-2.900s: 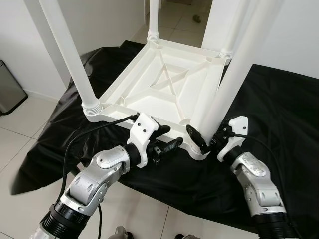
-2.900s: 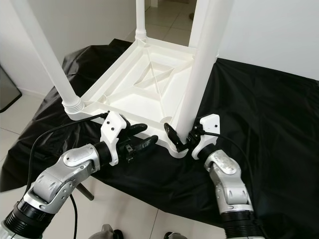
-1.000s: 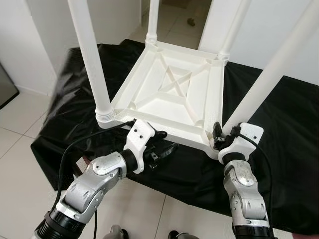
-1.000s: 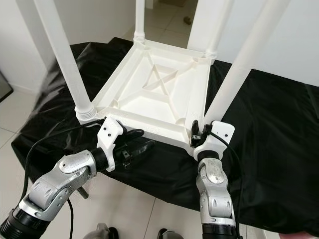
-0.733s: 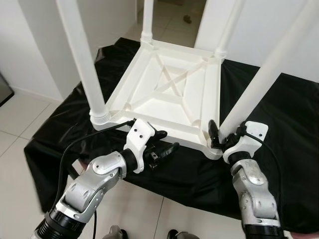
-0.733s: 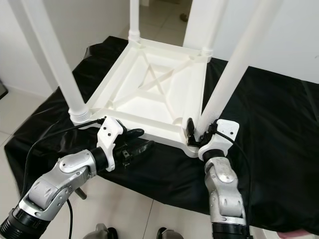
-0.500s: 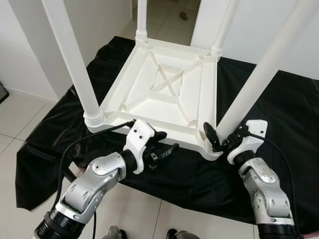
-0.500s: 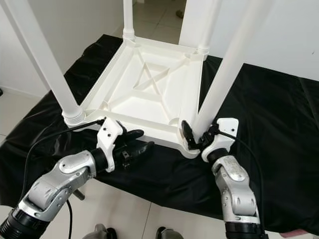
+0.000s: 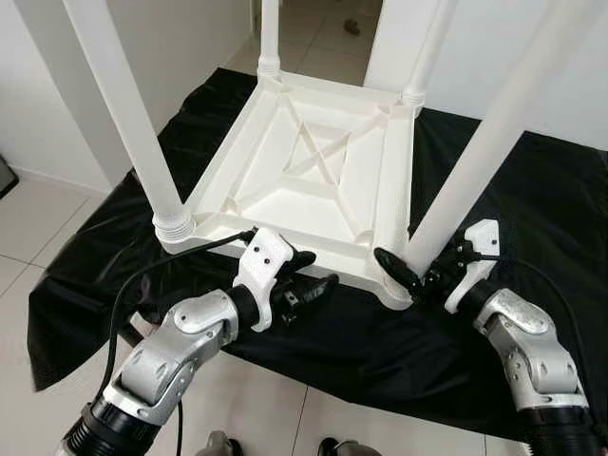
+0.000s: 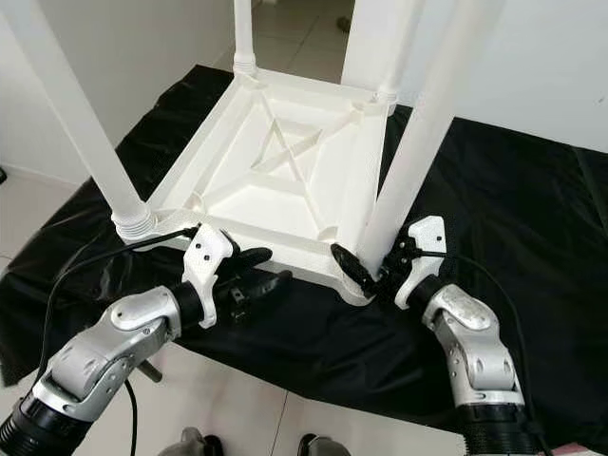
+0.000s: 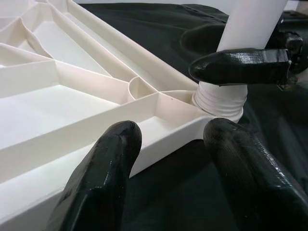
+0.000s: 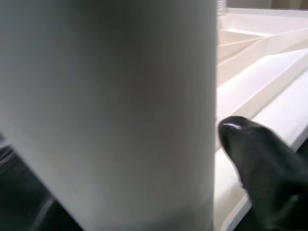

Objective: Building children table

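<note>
A white plastic children's table (image 9: 323,180) is seen upside down on a bench covered w/ black sheeting (image 9: 532,218), its ribbed underside facing up. Four white round plastic legs are counted, one per corner: near-left leg (image 9: 123,114), near-right leg (image 9: 484,142), far-left leg (image 9: 269,33), far-right leg (image 9: 429,47). All four are seated upright in their ringed corner sockets.

The left end effector (image 9: 306,275) is held at the table's near edge, approx. midway along it; its 2 black fingers (image 11: 103,178) are spread apart, nothing gripped. In the left wrist view one finger lies over the white rim and the other over the black sheeting, w/ the near-right corner socket (image 11: 221,98) just beyond.

The right end effector (image 10: 366,271) is placed at the base of the near-right leg, just above its socket. One black finger (image 9: 397,271) is seen on the robot's-left side of the leg; the 2nd is hidden behind the leg, so the leg sits between them. In the right wrist view the leg (image 12: 110,110) is very close & blurred, w/ one fingertip (image 12: 260,163) against its side; the end effector is open around that leg.

A black cable (image 9: 142,285) is run along the left arm. Pale floor tiles (image 9: 38,218) are visible beside the bench.
</note>
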Robot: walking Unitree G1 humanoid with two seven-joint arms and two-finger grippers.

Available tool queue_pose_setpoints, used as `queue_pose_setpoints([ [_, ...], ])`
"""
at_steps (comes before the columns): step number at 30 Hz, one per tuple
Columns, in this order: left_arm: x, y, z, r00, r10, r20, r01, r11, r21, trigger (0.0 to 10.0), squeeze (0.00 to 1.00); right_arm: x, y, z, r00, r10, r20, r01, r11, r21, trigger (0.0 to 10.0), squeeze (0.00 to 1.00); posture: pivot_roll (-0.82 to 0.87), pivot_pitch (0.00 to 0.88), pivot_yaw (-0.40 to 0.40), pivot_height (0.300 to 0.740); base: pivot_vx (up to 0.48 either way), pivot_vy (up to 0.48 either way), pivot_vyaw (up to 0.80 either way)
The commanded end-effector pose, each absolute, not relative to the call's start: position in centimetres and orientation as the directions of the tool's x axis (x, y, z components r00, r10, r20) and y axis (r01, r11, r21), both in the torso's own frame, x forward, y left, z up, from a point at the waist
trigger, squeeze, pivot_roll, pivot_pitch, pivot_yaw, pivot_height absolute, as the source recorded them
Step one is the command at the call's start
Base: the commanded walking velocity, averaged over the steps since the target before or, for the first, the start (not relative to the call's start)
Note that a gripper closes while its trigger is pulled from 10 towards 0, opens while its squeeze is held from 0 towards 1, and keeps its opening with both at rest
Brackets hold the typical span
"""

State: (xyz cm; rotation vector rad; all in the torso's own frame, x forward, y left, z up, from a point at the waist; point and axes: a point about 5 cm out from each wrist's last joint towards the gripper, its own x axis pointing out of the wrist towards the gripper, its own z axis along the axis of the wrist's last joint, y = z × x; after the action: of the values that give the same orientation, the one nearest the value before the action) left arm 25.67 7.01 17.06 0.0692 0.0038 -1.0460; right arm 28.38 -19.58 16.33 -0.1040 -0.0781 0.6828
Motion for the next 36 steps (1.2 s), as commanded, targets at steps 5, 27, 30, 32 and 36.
queue_pose_setpoints([
  [5,25.1,6.8,17.2,0.409,-0.911,-0.046,0.912,0.406,0.055,10.0,0.00,28.2,-20.1,15.8,0.755,0.656,0.013,-0.652,0.752,-0.100,0.0,0.00,0.03,0.096,-0.006,0.740,0.000,0.000,0.00],
  [27,24.8,6.3,16.9,0.395,-0.918,-0.042,0.919,0.393,0.041,10.0,0.00,28.0,-18.8,15.0,0.912,0.408,0.049,-0.405,0.912,-0.064,10.0,0.00,0.01,0.100,-0.026,0.740,0.000,0.000,0.00],
  [30,24.9,6.3,16.8,0.399,-0.916,-0.041,0.917,0.397,0.040,10.0,0.00,27.8,-18.3,15.0,0.949,0.302,0.090,-0.299,0.953,-0.044,10.0,0.00,0.00,0.102,-0.029,0.740,0.000,0.000,0.00],
  [32,24.9,6.2,16.8,0.400,-0.916,-0.040,0.917,0.398,0.037,10.0,0.00,27.8,-18.1,15.0,0.974,0.196,0.110,-0.194,0.981,-0.028,10.0,0.00,0.00,0.102,-0.031,0.740,0.000,0.000,0.00],
  [36,24.8,6.1,16.8,0.400,-0.916,-0.035,0.917,0.398,0.034,10.0,0.00,27.6,-18.0,14.4,0.997,-0.043,0.067,0.043,0.999,0.004,10.0,0.00,0.01,0.104,-0.041,0.740,0.000,0.000,0.00],
])
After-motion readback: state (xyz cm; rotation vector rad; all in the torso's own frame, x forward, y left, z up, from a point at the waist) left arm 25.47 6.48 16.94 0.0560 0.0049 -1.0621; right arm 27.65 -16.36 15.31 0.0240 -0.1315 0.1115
